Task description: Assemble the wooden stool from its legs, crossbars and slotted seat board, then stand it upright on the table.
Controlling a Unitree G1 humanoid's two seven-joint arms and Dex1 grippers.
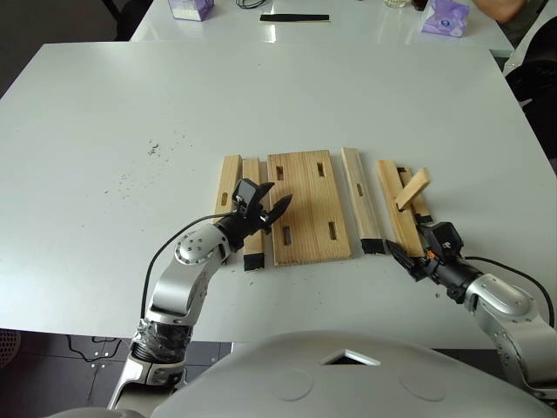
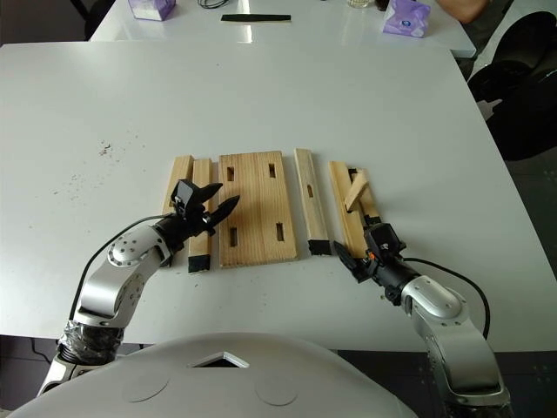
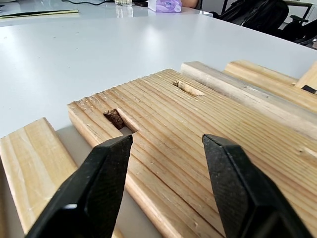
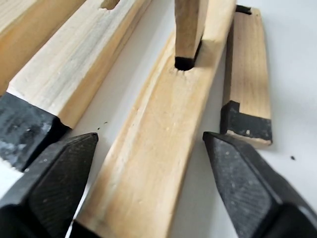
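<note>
The right wrist view shows us a dark-ended crossbar [image 4: 188, 25] plugged into a leg [image 4: 148, 148], with the right gripper [image 4: 151, 163] fingers spread astride it. The left gripper [image 1: 273, 198], fingers spread, hovers over the pale slotted seat board [image 1: 309, 209] lying flat on the tabletop [image 1: 130, 104].

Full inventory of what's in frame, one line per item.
Seat board: one, light wood, four slots, flat mid-table.
Long wooden pieces: four, light wood, some black-tipped, two left of board, two right.
Crossbars: two, light wood, one tilted, stuck in a right-hand piece's slot, one flat at far right.
Tissue boxes: two, purple, table behind.
Strip: one, black, table behind.
Specks: several, dark, table's left part.
Table: one, white.
Left gripper: one, black, jaws open over the middle of board's left edge.
Right gripper: one, black, jaws open either side of the crossbar-holding piece.
</note>
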